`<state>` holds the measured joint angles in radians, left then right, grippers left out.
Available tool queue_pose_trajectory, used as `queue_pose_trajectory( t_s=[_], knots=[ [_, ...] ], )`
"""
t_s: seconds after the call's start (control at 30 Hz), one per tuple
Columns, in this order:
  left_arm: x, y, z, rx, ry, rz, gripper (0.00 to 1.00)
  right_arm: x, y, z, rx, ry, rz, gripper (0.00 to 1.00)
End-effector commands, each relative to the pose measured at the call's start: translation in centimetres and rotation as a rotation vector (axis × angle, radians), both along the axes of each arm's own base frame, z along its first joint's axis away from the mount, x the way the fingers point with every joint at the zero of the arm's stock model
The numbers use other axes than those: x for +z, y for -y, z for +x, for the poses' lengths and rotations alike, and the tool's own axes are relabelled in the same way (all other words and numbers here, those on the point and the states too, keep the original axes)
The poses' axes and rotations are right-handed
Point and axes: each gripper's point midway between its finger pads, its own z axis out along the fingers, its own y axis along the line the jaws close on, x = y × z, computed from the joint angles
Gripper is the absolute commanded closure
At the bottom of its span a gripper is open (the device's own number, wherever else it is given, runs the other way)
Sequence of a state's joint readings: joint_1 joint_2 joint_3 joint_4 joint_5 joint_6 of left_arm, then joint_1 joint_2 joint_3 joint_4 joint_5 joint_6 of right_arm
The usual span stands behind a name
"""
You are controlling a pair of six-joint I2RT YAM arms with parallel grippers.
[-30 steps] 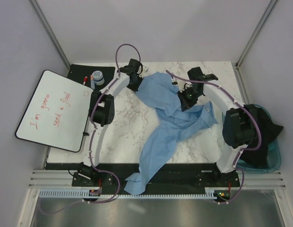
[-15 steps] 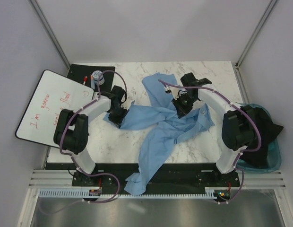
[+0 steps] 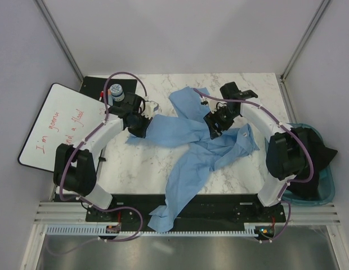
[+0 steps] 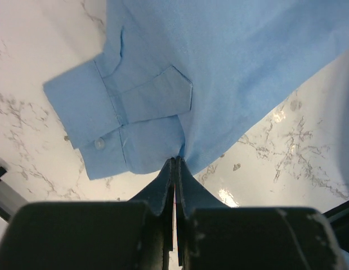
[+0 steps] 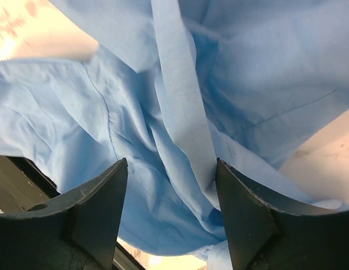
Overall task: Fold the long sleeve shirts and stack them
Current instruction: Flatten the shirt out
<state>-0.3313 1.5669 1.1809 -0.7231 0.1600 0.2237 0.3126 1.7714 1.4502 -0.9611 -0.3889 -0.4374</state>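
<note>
Light-blue shirt [image 3: 188, 143] sprawls across mid-frame, its tail spilling over the worktop's [image 3: 135, 169] bottom edge. Left gripper [image 4: 175, 164] pinches the cuff's edge, left of centre; right gripper [image 5: 170, 164] hangs released, jaws wide over cloth.

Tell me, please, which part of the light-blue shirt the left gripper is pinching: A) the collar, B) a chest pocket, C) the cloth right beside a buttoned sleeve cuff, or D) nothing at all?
C: in the left wrist view the left gripper has its jaws closed on the light-blue shirt right beside the buttoned sleeve cuff.
</note>
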Motion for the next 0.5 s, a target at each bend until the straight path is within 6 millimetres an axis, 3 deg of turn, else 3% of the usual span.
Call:
queue_pose_trajectory(
  t_s=[0.0,0.13,0.2,0.33,0.43,0.47],
  knots=[
    [3.7,1.3,2.7,-0.056,0.136,-0.052,0.98,3.3,-3.0,2.5,0.012,0.082,0.116,0.29],
    [3.9,1.5,3.3,-0.051,0.142,-0.057,0.98,1.3,-2.6,4.9,-0.007,0.107,0.054,0.31],
    [3.8,1.5,3.7,-0.051,0.147,-0.049,0.98,1.4,-2.7,5.9,-0.005,0.123,0.047,0.32],
    [2.9,1.1,4.1,-0.042,0.134,-0.027,0.98,0.4,-3.6,6.8,-0.011,0.090,0.066,0.34],
    [2.0,0.4,4.8,-0.002,0.113,-0.029,0.98,-1.0,-3.7,6.9,-0.008,0.056,0.057,0.47],
    [1.6,-0.2,5.2,0.019,0.098,-0.033,0.98,-1.4,-3.7,6.9,-0.009,0.050,0.050,0.68]
  ],
)
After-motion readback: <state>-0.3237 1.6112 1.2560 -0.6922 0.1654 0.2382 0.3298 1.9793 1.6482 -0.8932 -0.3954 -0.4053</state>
